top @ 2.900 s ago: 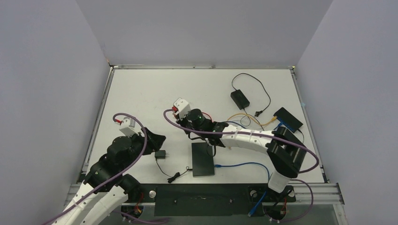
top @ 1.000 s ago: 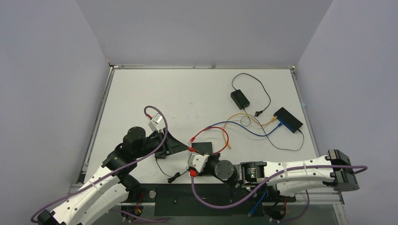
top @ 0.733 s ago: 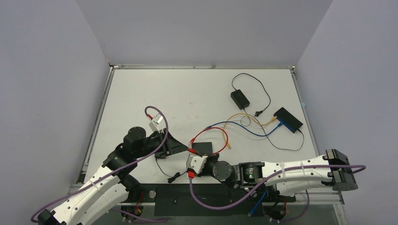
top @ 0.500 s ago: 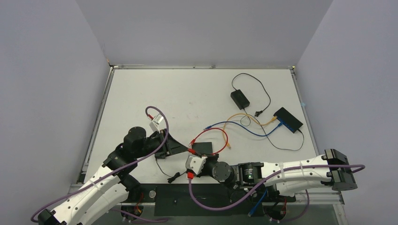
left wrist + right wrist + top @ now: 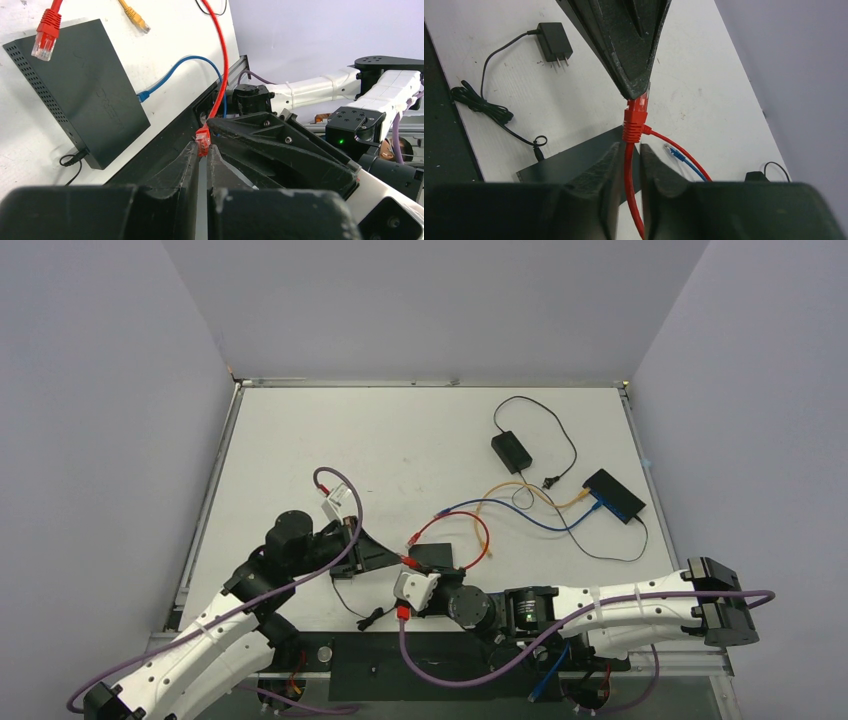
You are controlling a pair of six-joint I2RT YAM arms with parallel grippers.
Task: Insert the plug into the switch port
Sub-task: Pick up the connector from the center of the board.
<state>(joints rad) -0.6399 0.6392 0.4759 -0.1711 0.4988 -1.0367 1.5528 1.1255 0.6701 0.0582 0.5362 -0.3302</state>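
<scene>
1. The red Ethernet plug (image 5: pixel 636 111) is held raised just beside the left edge of the black network switch (image 5: pixel 574 160).
2. It is pinched by the closed left gripper (image 5: pixel 202 149).
3. Its red cable (image 5: pixel 629 172) runs between the right gripper's fingers.

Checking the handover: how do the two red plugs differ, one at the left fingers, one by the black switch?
The held plug is pinched in the left gripper, off the table; the loose plug hangs in the air by the black switch. Behind the held plug, its red cable runs between the right gripper's fingers; nothing grips the loose plug. Both are red; neither is in a port.
</scene>
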